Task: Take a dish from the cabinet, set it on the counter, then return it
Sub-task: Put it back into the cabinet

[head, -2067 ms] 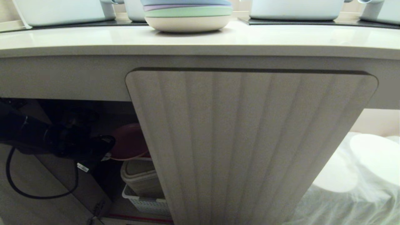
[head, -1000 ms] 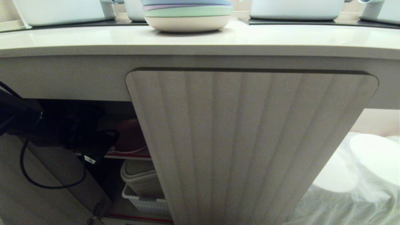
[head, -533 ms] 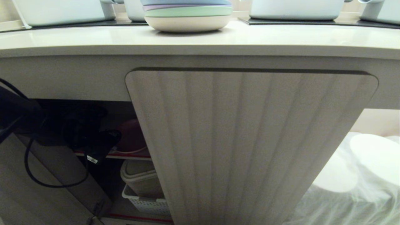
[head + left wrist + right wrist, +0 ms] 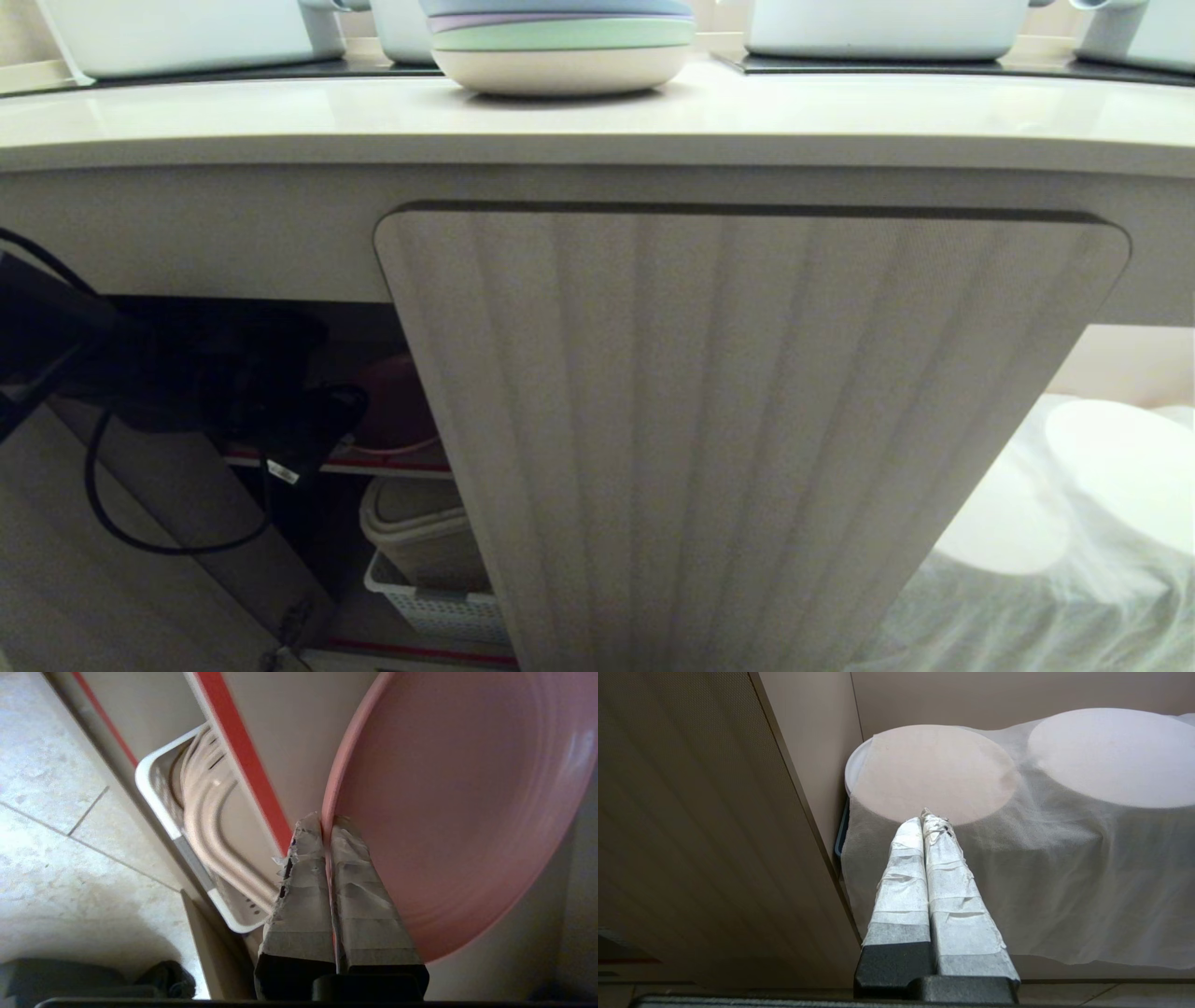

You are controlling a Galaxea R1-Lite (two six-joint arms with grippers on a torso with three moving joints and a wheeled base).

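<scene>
The round matte pink plastic dish point(image 4: 448, 812) is pinched by its rim in the clamped left gripper point(image 4: 327, 823) at nine o'clock inside the beige fluted cabinet point(image 4: 747, 420), apparently so it can be carried flat over the red-edged shelf point(image 4: 243, 760).

Left hand point(image 4: 327, 823) clamped; right hand point(image 4: 927, 819) closed — parked

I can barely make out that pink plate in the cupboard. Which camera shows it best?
The left wrist view: the pink plate fills much of the picture, its rim pinched by the left gripper. The head view catches only a dark sliver behind the arm, inside the cabinet. The right wrist view misses it entirely.
</scene>
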